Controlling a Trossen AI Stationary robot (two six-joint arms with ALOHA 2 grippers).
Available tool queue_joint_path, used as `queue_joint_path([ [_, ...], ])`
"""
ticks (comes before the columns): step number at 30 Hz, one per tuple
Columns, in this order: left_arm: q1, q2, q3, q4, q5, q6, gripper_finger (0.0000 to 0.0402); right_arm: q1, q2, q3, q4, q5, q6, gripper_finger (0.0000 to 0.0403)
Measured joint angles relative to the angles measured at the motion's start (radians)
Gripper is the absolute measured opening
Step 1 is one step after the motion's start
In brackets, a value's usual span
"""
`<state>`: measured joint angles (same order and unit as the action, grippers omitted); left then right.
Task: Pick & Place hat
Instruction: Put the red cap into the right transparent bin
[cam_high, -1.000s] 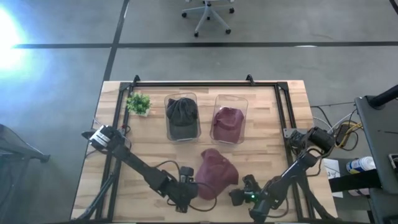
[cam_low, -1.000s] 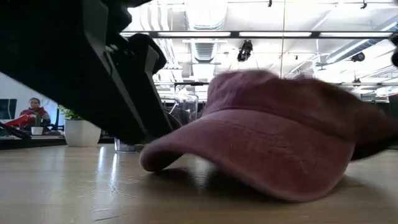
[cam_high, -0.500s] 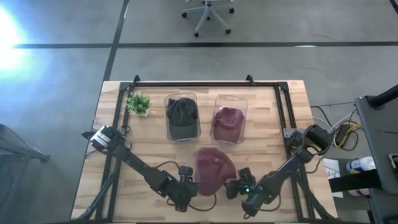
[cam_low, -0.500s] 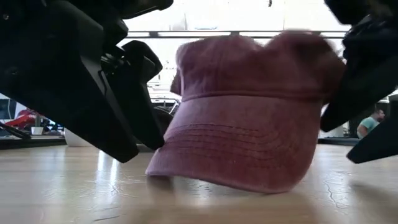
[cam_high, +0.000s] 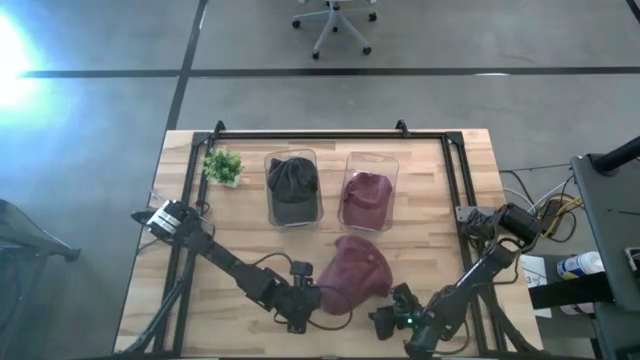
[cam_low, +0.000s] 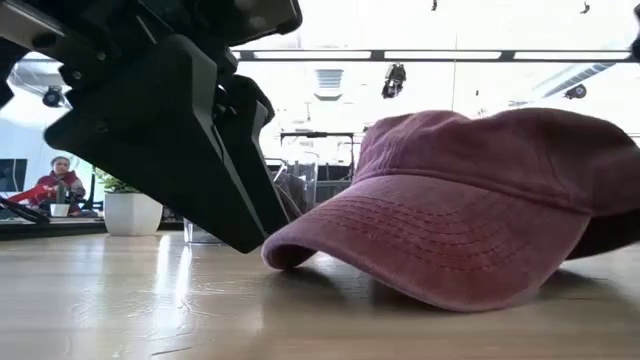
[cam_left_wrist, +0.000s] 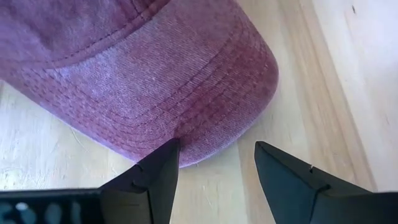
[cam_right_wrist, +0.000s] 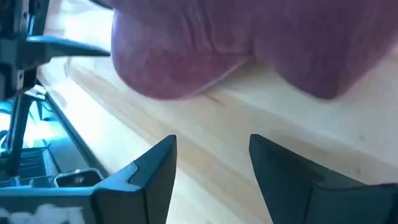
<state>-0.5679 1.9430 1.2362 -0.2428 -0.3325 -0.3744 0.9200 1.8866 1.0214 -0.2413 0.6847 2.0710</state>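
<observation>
A maroon hat (cam_high: 357, 272) lies on the wooden table (cam_high: 230, 225) near its front edge, resting on its brim and rim (cam_low: 440, 280). My left gripper (cam_high: 312, 297) stands open just left of the hat, slanting down toward the brim (cam_left_wrist: 205, 118). One fingertip (cam_left_wrist: 166, 149) is at the brim's edge and the other (cam_left_wrist: 264, 152) is over bare wood. My right gripper (cam_high: 390, 312) stands open at the hat's near right side. The crown (cam_right_wrist: 205, 56) lies beyond its fingers, apart from them. My left gripper has one fingertip (cam_left_wrist: 168, 147) right at the edge of the hat's brim (cam_left_wrist: 186, 146), coming in on a slant from the table's left. I cannot tell whether it touches the brim. Nothing is between its fingers.
Two clear bins stand behind the hat, one with a dark hat (cam_high: 292, 187) and one with a maroon hat (cam_high: 367, 200). A small potted plant (cam_high: 222, 165) is at the far left. A black frame (cam_high: 310, 135) runs along the table's far edge and its sides.
Half a second ago the hat stood tipped up between both grippers, its brim toward the near edge. It has since fallen back flat, a little farther right. My right gripper came in toward the hat, then drew back toward the near right.
</observation>
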Motion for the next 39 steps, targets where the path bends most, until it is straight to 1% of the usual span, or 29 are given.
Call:
queue_joint_path([
  [1,0.002,0.000,0.000,0.000,0.003,0.000,0.0206,0.005,0.000,0.000,-0.004,0.005,0.012,0.0199],
  [4,0.008,0.000,0.000,0.000,0.024,-0.001,0.0207,0.014,0.000,0.000,-0.037,0.092,0.070,0.0199],
  [6,0.010,0.000,0.000,0.001,0.028,-0.002,0.0206,0.013,-0.001,-0.001,-0.077,0.123,0.104,0.0199],
  [9,0.013,0.007,0.000,0.007,0.032,-0.002,0.0207,-0.004,-0.001,-0.009,-0.096,0.125,0.108,0.0199],
  [14,0.015,0.037,-0.001,0.018,0.075,-0.005,0.0207,-0.027,-0.001,-0.012,-0.071,0.128,0.052,0.0199],
  [24,0.018,0.047,-0.002,0.034,0.088,-0.004,0.0207,-0.085,-0.001,-0.012,-0.055,0.153,-0.149,0.0198],
  [29,0.018,0.041,-0.002,0.030,0.087,-0.005,0.0207,-0.101,-0.005,-0.013,-0.046,0.101,-0.183,0.0198],
  [32,0.016,0.025,0.019,-0.030,0.063,-0.018,0.0207,-0.074,-0.020,-0.013,-0.045,0.097,-0.165,0.0198],
  [37,0.008,-0.015,0.110,-0.173,-0.001,-0.015,0.0207,-0.040,-0.027,-0.016,-0.048,0.090,-0.129,0.0198],
  [39,0.008,-0.016,0.136,-0.183,-0.004,0.001,0.0207,-0.036,-0.027,-0.016,-0.051,0.081,-0.121,0.0198],
])
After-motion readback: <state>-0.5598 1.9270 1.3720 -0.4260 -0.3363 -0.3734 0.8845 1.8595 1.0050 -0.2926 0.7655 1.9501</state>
